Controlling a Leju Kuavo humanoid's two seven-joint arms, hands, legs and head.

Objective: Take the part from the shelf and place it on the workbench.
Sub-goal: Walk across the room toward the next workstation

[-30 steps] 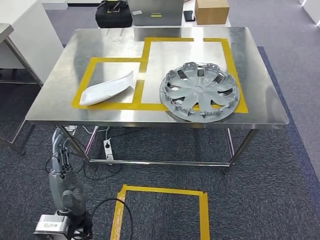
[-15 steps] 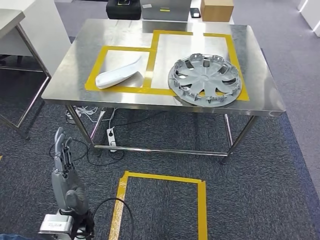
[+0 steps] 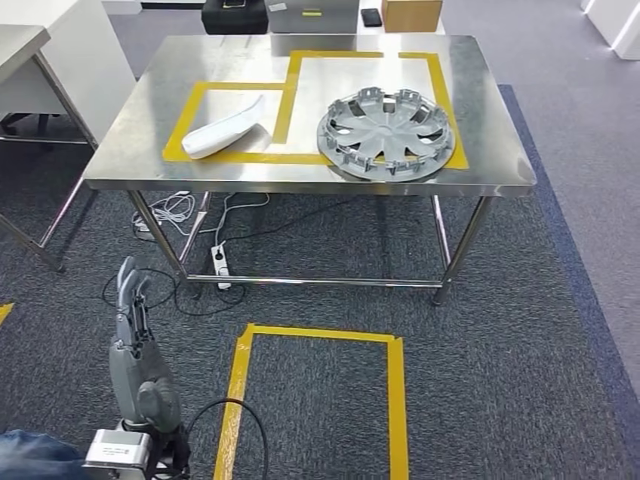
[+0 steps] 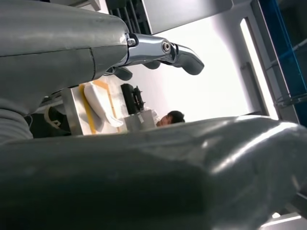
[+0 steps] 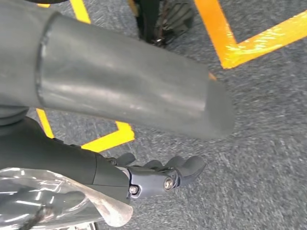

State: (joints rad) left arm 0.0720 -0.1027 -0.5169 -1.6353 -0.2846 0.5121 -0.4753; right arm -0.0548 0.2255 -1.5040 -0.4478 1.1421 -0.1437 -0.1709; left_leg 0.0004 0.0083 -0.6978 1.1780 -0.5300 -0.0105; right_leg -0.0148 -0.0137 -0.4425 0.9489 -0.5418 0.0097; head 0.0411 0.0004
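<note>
Nearest, low at the near left of the head view, the robot's grey left hand [image 3: 134,340] hangs over the dark grey carpet [image 3: 498,380] with its fingers straight, slightly apart and holding nothing; the right hand [image 5: 119,139] hangs above the same carpet in its wrist view, thumb and dark fingers extended and apart with nothing between them; a yellow tape rectangle [image 3: 317,340] is marked on the carpet just ahead, near the left hand; beyond it stands the stainless-steel workbench [image 3: 121,150] on metal legs, with a white power strip [image 3: 220,266] and cables on the floor beneath; on the bench top, yellow tape outlines [image 3: 283,105] mark two adjoining boxes; the white curved plastic part [image 3: 223,128] lies in the left box, touching the tape; the round silver wheel cover [image 3: 386,133] lies in the right box, overlapping the tape on its near side; farthest back, past the bench, sit a black bag [image 3: 235,17] and a brown cardboard box [image 3: 411,14].
</note>
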